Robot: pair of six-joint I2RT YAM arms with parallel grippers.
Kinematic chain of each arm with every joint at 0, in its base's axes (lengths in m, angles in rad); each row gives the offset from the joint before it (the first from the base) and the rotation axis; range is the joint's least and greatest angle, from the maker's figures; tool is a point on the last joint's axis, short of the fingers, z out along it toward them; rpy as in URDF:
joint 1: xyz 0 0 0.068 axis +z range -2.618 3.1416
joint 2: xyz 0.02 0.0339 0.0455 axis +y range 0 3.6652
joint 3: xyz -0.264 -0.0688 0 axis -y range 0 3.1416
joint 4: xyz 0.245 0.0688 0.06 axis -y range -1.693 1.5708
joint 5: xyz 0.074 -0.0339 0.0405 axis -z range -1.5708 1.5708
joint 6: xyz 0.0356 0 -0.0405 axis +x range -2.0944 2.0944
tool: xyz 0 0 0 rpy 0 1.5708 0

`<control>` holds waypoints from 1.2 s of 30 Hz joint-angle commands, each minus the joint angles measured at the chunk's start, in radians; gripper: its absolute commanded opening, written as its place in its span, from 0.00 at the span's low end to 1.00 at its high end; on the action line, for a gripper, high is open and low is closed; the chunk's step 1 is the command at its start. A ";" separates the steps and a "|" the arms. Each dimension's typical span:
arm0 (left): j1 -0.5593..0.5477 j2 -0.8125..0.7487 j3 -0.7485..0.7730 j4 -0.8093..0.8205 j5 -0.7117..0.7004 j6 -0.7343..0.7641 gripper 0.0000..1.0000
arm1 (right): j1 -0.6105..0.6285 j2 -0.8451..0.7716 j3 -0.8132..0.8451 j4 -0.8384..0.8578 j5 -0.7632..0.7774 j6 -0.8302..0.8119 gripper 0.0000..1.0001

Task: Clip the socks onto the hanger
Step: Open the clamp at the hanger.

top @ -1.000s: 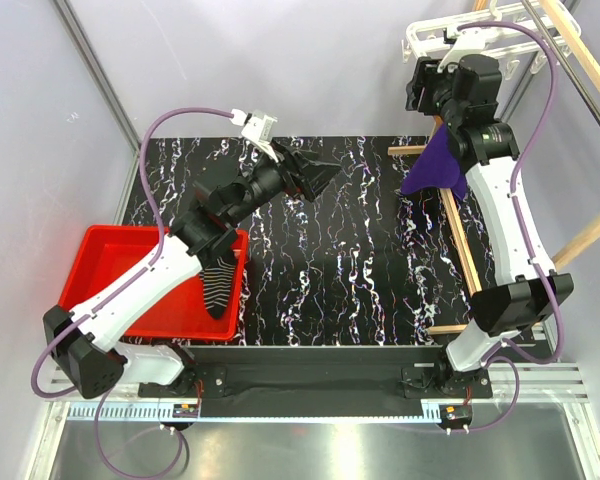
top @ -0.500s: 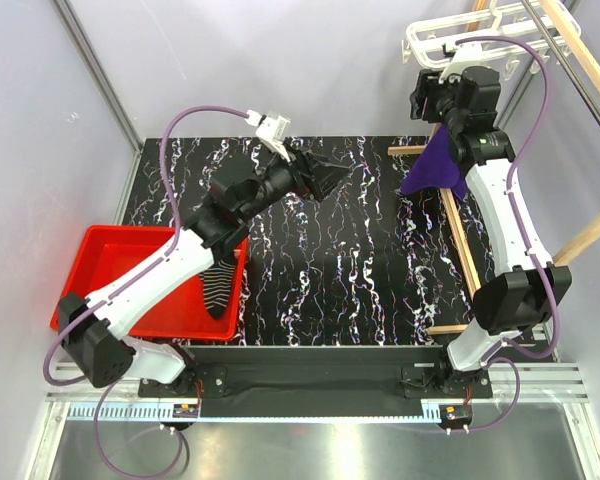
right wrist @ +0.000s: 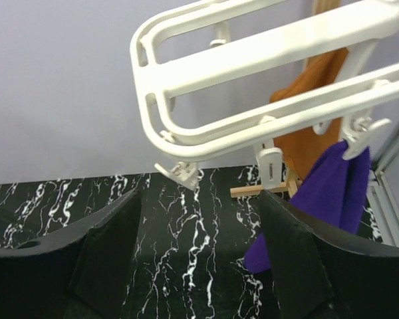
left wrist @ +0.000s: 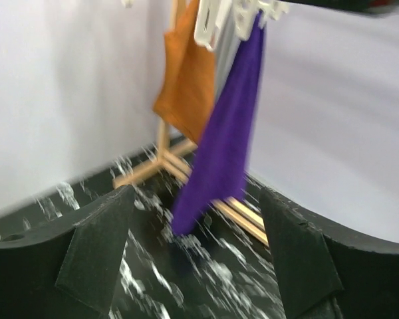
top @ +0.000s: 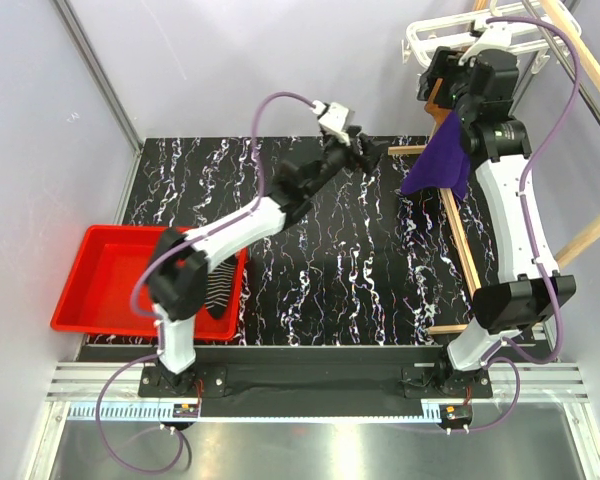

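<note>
"Where's the sock [top: 218,288]?"
"Draped at the red bin [top: 130,232]'s right rim, near left corner of the surface [top: 330,270]."
"And the tools?"
"The left tool [left wrist: 196,191] is spread wide and empty near the far edge. The right tool [right wrist: 199,193] gapes empty, close by the hanger [right wrist: 253,50]."

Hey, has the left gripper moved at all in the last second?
Yes. In the top view the left gripper has swung right and slightly up, farther from the red bin and closer to the purple cloth.
</note>
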 commanded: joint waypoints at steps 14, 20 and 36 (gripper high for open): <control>-0.059 0.264 0.235 0.365 -0.130 0.186 0.81 | -0.161 0.028 0.004 0.025 -0.335 0.033 0.68; -0.072 0.163 0.115 0.372 -0.113 0.180 0.80 | -0.161 -0.009 -0.096 0.138 -0.440 0.021 0.69; -0.085 0.017 -0.076 0.370 -0.121 0.122 0.79 | -0.159 0.025 -0.108 0.269 -0.494 0.000 0.69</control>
